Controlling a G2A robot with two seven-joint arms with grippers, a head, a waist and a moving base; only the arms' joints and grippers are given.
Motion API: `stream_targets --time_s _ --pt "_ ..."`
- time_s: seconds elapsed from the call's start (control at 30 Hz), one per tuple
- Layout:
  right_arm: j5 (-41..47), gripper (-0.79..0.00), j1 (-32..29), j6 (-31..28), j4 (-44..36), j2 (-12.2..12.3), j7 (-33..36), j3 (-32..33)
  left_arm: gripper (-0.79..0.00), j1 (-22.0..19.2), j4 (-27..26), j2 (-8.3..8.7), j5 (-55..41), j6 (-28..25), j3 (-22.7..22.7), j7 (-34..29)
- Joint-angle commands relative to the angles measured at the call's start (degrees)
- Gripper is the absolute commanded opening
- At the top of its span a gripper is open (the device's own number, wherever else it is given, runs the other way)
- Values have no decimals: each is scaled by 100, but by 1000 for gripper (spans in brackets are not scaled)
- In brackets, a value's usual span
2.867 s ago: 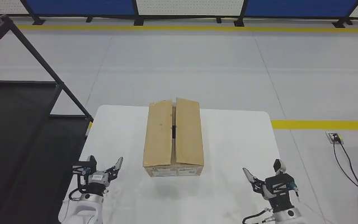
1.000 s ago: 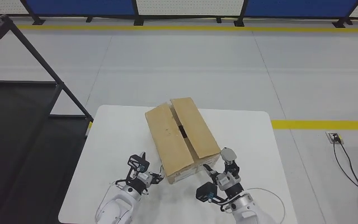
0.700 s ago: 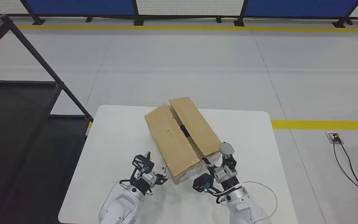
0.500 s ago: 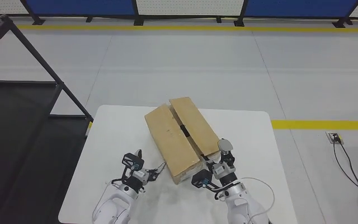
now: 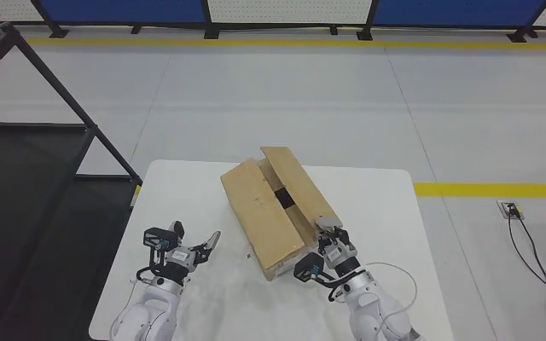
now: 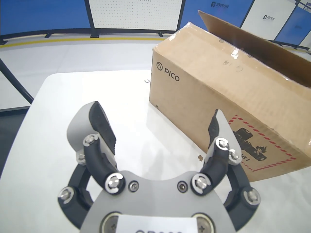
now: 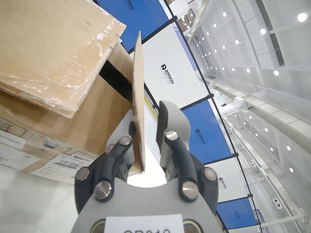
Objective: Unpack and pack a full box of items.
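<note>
Found the box on the table, one flap raised. Judged flap-opening under way. Noted right gripper part-open astride that flap; left gripper near the box, wide open, empty. Needed next: pinching, folding outward.

Wide bare table on the left side of the box, passable right up to its long wall. Near right corner blocked by the right gripper astride a lifted flap. A wide gap between the flaps.
</note>
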Motion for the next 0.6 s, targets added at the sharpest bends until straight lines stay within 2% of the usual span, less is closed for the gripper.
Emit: stream_targets --time_s 0.0,0.23,0.57 --pt "31 -785 10 -93 9 6 -79 59 0 -3 -13 -1 -103 -72 -30 -9" --pt "125 -785 -9 -475 -13 57 -549 297 0 -1 -26 -1 -105 -106 -67 -49" --pt "473 -785 23 -1314 -29 153 -1145 727 0 -5 -46 -6 -22 -131 -48 -140"
